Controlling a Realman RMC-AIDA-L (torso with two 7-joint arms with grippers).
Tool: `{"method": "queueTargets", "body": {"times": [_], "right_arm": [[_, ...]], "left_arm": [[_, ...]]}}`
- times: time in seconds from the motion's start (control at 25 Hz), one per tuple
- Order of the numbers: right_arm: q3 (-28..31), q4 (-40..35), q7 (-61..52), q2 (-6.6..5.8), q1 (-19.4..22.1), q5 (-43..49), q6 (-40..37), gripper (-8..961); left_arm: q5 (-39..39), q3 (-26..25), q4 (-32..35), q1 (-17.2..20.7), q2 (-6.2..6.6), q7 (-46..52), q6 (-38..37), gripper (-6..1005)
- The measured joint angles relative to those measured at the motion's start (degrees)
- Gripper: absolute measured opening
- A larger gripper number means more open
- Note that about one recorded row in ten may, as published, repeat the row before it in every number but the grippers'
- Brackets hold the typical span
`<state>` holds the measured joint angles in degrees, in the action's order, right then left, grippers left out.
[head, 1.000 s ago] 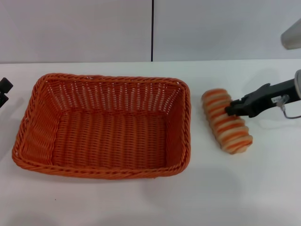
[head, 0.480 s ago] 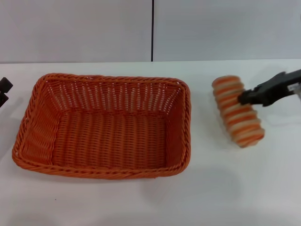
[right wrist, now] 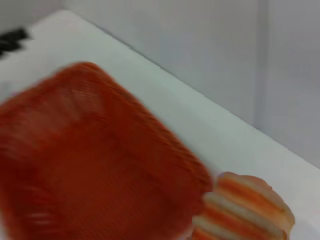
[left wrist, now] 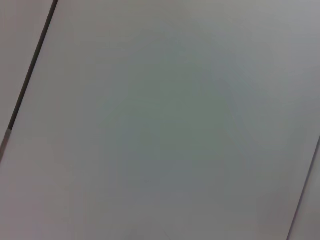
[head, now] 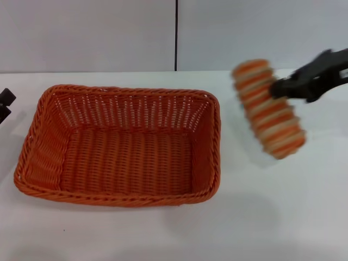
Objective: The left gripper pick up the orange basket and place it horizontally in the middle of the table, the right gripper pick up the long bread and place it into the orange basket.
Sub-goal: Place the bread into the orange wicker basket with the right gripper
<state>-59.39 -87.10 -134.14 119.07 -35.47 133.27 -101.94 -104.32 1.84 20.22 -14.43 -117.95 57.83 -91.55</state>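
Observation:
The orange basket (head: 122, 144) lies lengthwise on the white table (head: 261, 217), left of centre, with nothing inside it; the right wrist view shows it too (right wrist: 85, 160). To its right, the long bread (head: 269, 109) hangs tilted in the air above the table, striped cream and orange-brown, and appears as well at the edge of the right wrist view (right wrist: 245, 210). My right gripper (head: 280, 89) comes in from the right and is shut on the bread's side. My left gripper (head: 4, 103) rests at the far left edge of the head view, apart from the basket.
A grey wall (head: 109, 32) with a dark vertical seam stands behind the table. The left wrist view holds only a plain grey surface (left wrist: 160, 120) with dark seams.
My right gripper has lifted the long bread off the table; it now hangs higher. The basket and the left arm have not moved.

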Motion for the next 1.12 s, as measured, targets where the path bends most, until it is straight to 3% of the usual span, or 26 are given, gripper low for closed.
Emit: {"method": "queueTargets", "body": {"times": [0.28,0.48,0.8,1.12], "right_arm": [[-10.29,1.57,-0.07,-0.18,-3.85,-12.01,-1.39,34],[-14.25,5.17,5.08,-0.23,-5.65,-14.76,1.04,29],[-14.08,13.14,19.83,-0.30,-6.06,-21.09,3.17,25],[-14.46,16.19,24.23,-0.34,-6.24,-21.13,7.13,22]], "left_arm": [[0.00,0.01,0.00,-0.01,0.00,0.00,0.01,749],[0.00,0.00,-0.03,0.02,0.00,-0.20,0.00,749],[0.00,0.01,-0.13,0.45,0.00,-0.66,-0.24,750],[0.00,0.01,-0.91,0.52,0.00,-0.69,-0.42,750]]}}
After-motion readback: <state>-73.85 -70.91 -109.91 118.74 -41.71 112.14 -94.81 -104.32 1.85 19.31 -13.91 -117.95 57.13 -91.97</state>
